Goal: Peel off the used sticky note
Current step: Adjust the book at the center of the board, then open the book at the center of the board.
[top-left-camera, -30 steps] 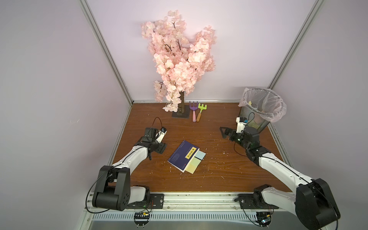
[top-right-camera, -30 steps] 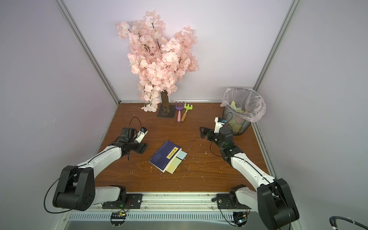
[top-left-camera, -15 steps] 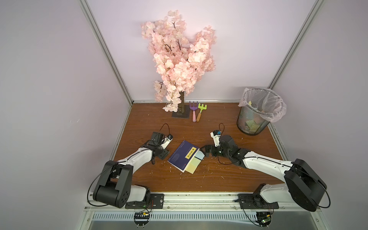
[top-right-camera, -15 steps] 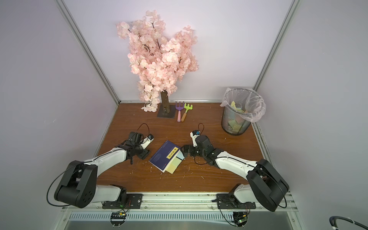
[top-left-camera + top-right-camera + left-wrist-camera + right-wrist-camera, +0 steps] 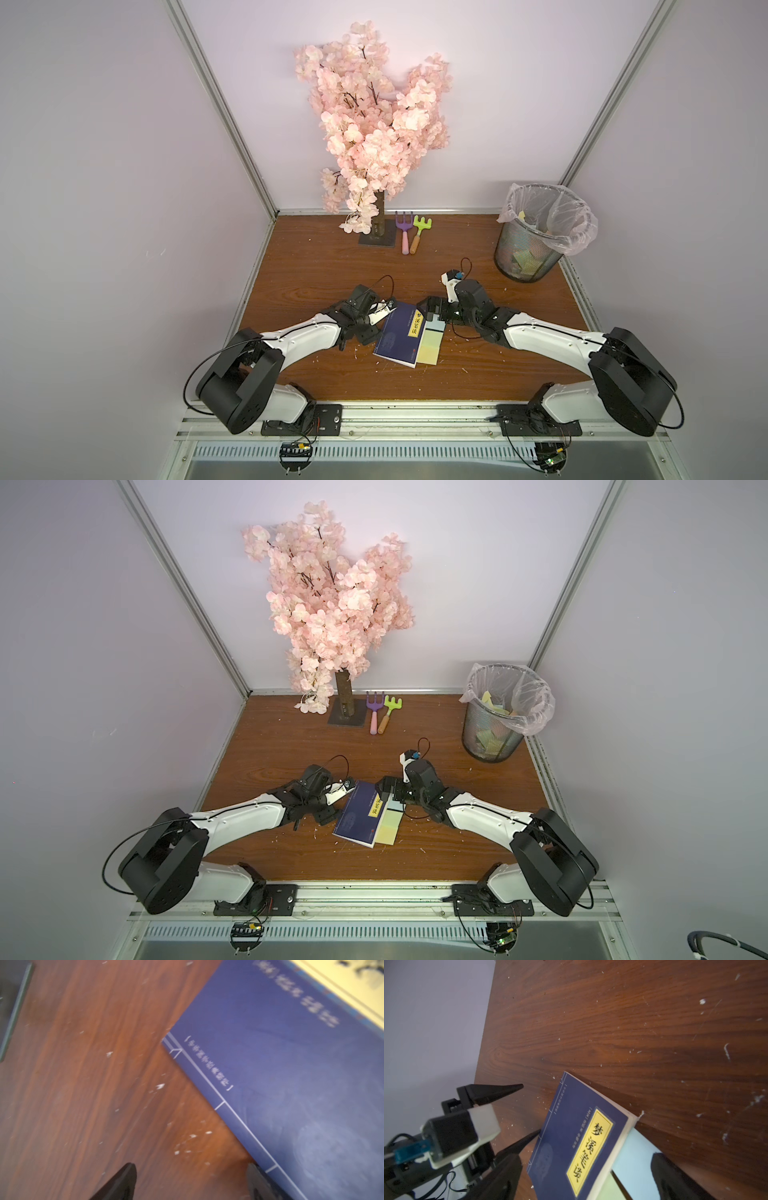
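Right wrist view puts the blue book [image 5: 577, 1136] closest to you, with the pale blue sticky note [image 5: 635, 1151] lying just beside its page edge, at the far end of a yellow pad [image 5: 430, 349]. Your right gripper [image 5: 586, 1155] straddles book and note, jaws wide apart and clamped on nothing. Across the book, your left gripper [image 5: 190, 1165] hangs spread at the spine, one finger just beside it. Farther back, in both top views, stand two toy rakes [image 5: 409, 237], a blossom tree [image 5: 374, 124] and a lined mesh bin [image 5: 511, 253] holding discarded notes [image 5: 525, 259]. Both arms reach low toward the middle.
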